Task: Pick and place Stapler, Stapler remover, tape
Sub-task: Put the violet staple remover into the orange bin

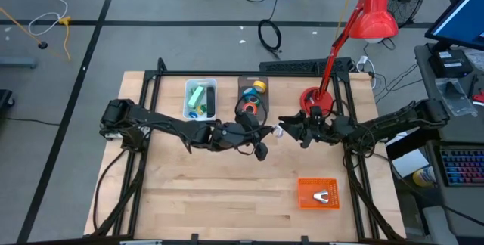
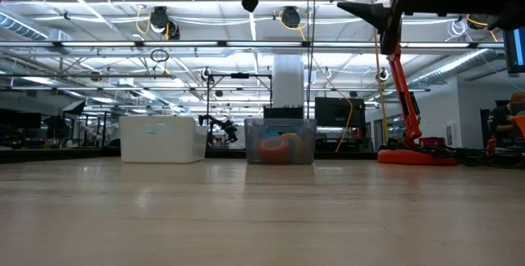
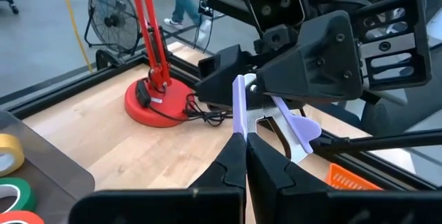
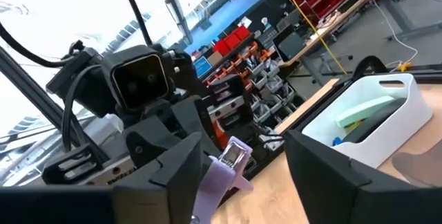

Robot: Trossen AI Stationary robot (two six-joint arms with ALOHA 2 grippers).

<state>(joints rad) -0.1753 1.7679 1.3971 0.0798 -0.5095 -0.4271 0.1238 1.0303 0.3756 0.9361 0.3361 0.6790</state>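
Your left gripper (image 3: 243, 156) has its fingers clamped on the lilac plastic remover (image 3: 239, 106); right gripper (image 4: 238, 158) fingers stand apart around its wings, above the wooden bench (image 1: 227, 192).

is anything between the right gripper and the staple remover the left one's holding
Nothing visible. The left gripper is shut on the lilac staple remover in the air above the table, and the right gripper is open with a finger on either side of it.
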